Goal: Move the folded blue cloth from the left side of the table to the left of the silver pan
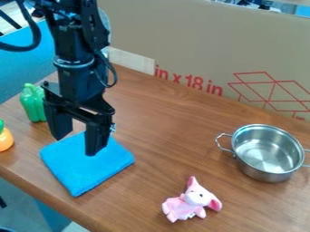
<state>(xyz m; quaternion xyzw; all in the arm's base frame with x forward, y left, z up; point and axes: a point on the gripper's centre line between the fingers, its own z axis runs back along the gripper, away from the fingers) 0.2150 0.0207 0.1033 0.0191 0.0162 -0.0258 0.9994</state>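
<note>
1 black gripper [74,144] hangs over 1 blue cloth [86,164], w/ its 2 fingers wide apart & nothing btwn them. The cloth lies folded flat on the brown worktop [154,115], near the front left edge. Count of toys: 1 green pepper [34,103] just behind & left of the cloth, 1 orange toy [5,138] at the left edge, & 1 pink & white soft toy [191,200] to the right, near the bottom. 1 shiny metal pot [268,152] w/ 2 handles sits far right, well apart from the cloth. 1 big cardboard sheet [200,45] w/ red print stands behind. The arm hides some of the cloth's back part & maybe a bit of the pepper. The orange toy is cut off at the left side, so hard to say what it is. The pot's right handle is cut off too. Can't tell if the fingers touch the cloth.
</note>
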